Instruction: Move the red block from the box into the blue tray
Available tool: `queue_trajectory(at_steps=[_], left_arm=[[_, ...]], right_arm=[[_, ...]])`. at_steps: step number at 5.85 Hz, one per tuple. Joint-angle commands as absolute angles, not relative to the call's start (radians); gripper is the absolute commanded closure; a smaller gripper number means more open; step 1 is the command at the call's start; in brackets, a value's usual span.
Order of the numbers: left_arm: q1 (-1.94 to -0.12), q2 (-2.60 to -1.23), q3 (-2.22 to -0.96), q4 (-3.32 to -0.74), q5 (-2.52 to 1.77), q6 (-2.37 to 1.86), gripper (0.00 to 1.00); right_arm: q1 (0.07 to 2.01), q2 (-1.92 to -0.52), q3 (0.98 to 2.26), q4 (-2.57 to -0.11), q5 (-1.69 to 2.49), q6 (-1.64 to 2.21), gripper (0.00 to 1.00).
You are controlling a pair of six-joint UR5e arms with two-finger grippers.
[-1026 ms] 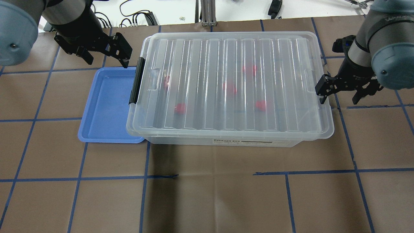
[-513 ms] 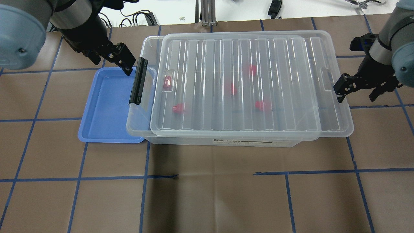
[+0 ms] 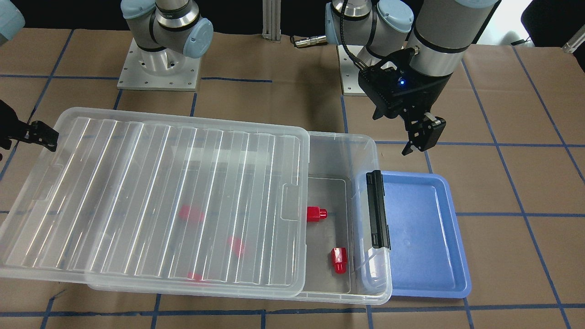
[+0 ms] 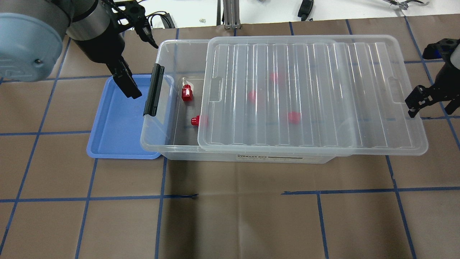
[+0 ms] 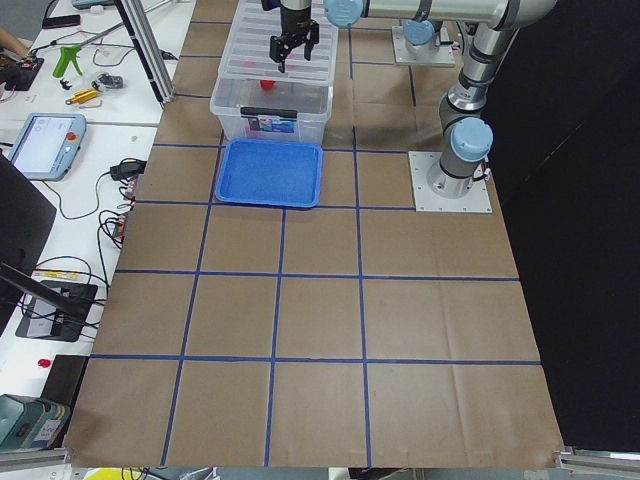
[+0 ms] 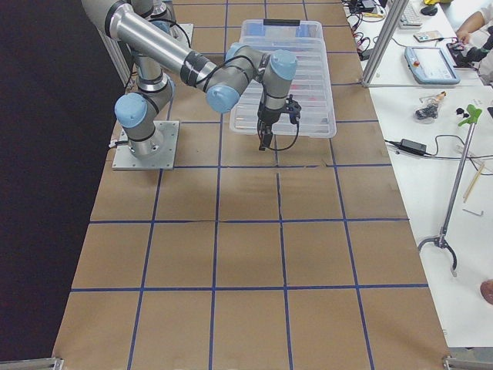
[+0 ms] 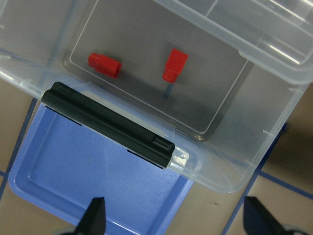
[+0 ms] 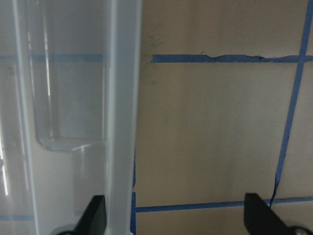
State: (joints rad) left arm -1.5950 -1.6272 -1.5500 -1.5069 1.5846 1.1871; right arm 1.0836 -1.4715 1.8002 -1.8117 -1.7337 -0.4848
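The clear box (image 4: 158,136) lies mid-table with its black latch (image 4: 153,90) on the left end. Its ribbed lid (image 4: 312,93) sits slid to the right, leaving the left end uncovered. Two red blocks (image 4: 186,93) (image 4: 195,121) lie bare there; the left wrist view also shows them (image 7: 174,64) (image 7: 104,65). Three more show blurred under the lid. The blue tray (image 4: 115,122) lies empty against the latch end. My left gripper (image 4: 145,71) is open and empty above the tray's far corner. My right gripper (image 4: 429,111) is open at the lid's right rim (image 8: 120,122).
An aluminium post (image 4: 230,14) and cables stand at the table's far edge. The two arm bases (image 3: 157,68) are bolted in front of the box. Brown paper with a blue tape grid covers the table in front of the box.
The lid has slid further right together with my right gripper, baring two red blocks at the box's left end. My left gripper has turned and shifted above the tray's far corner.
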Motion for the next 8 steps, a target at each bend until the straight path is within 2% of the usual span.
queue_trajectory(at_steps=[1,4,6,8], left_arm=[[-1.606,-1.663,-1.572,-1.491,1.586,1.479,0.01],[-1.713,-1.753,-1.580,-1.375,1.580,1.539,0.02],[-1.755,-1.866,-1.591,-1.278,1.578,1.539,0.02],[-1.749,-1.945,-1.637,-1.163,1.578,1.537,0.02]], right_arm=[[1.063,-1.473,1.801,-1.874,-1.816,-0.499,0.00],[1.051,-1.498,1.783,-1.878,-1.830,-0.492,0.00],[1.066,-1.511,1.622,-1.745,-1.819,-0.471,0.00],[1.159,-1.528,1.473,-1.433,-1.648,-0.233,0.00]])
